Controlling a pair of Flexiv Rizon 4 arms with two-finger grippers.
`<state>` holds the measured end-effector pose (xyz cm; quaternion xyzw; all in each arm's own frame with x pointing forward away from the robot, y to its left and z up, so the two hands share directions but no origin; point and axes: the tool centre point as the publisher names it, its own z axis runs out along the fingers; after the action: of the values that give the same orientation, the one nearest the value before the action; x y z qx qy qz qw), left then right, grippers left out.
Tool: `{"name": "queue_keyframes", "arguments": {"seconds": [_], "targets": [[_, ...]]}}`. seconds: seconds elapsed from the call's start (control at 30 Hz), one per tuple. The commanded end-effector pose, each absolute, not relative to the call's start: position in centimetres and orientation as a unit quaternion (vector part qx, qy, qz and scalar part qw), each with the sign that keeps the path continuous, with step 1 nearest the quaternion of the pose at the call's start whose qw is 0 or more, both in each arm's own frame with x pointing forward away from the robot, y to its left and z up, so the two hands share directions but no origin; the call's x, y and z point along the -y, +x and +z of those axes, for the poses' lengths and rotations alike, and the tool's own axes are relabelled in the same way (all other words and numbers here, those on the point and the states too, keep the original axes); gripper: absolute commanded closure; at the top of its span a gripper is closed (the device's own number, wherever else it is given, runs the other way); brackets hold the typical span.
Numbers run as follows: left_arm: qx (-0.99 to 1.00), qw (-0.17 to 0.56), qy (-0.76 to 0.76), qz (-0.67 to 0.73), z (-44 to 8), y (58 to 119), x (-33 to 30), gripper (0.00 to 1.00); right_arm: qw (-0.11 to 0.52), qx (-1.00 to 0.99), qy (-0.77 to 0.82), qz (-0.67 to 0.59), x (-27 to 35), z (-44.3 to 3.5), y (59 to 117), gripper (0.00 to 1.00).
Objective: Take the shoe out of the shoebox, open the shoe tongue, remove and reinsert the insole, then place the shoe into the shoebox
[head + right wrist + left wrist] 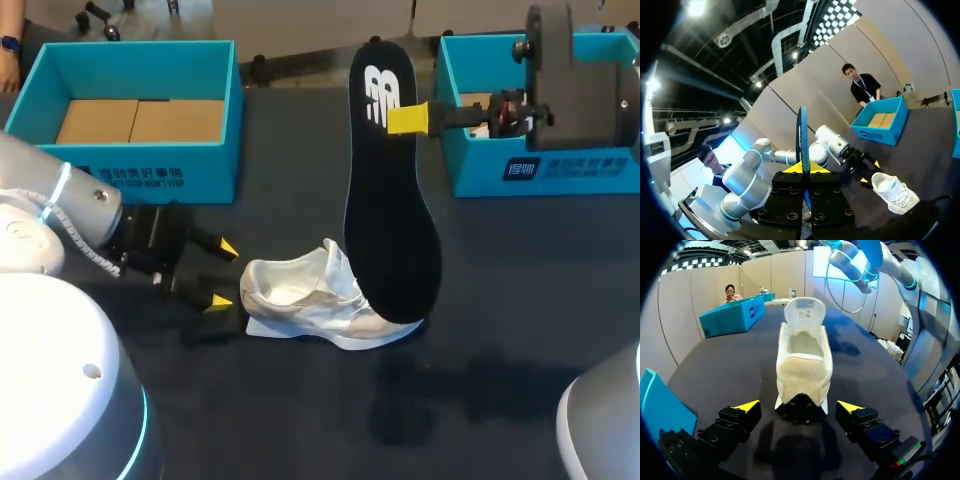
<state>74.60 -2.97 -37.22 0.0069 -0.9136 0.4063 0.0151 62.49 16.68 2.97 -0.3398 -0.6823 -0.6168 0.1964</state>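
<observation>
The white shoe stands upright on its sole on the dark worktop, heel opening facing left and toe pointing right. Its tongue is folded up and forward, and the pale inside lies open. The black insole is out of the shoe, hanging almost vertically above it. Its white-logo end is uppermost and its lower end is just over the toe; I can't tell whether they touch. The right end effector pinches its edge near the top. An open teal shoebox with a brown cardboard floor sits at the far left. A second teal shoebox sits at the far right.
</observation>
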Motion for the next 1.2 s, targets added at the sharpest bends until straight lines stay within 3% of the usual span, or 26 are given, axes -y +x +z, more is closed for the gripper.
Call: {"name": "queue_keyframes", "arguments": {"seconds": [0.03,0.5,0.87,1.2], "targets": [[0.930,0.006,0.022,0.366,-36.2,74.8,3.2,0.00,0.196,0.682,-0.341,-0.616,-17.1,2.9,62.6,1.00],[0.971,0.061,0.007,0.232,-35.0,75.6,4.1,0.00,0.196,0.682,-0.341,-0.616,-17.1,2.9,62.6,1.00],[0.987,0.008,-0.029,0.159,-33.7,75.1,5.1,0.00,0.196,0.682,-0.341,-0.616,-17.1,2.9,62.6,1.00],[0.993,0.006,-0.068,0.101,-32.8,74.0,6.5,0.00,0.196,0.682,-0.341,-0.616,-17.1,2.9,62.6,1.00]]}}
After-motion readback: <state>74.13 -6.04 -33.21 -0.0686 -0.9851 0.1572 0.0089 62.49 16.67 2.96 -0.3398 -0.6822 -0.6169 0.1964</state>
